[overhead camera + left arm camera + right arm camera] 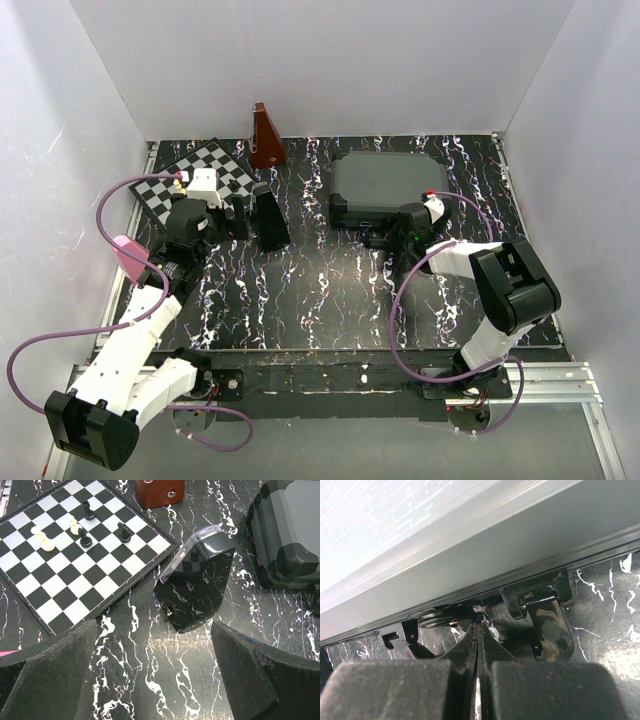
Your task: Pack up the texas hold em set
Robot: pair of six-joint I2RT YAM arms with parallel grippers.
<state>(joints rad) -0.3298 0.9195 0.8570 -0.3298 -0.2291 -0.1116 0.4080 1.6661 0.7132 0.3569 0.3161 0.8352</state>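
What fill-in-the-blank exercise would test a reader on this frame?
The lid of the black case is ____.
The jaws of the right gripper are ____ at the case's front edge.
The jaws of the left gripper stand ____, holding nothing.
The chessboard carries ____ black pieces.
Missing words: closed; shut; open; three.

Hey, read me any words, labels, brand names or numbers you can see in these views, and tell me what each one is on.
No readable text in any view.
Hard case: plain lid, no brand or label showing.
Chessboard: no letters or numbers along its visible border.
Brown pyramid-shaped object: no legible marking.
Black marbled pyramid: no text visible.
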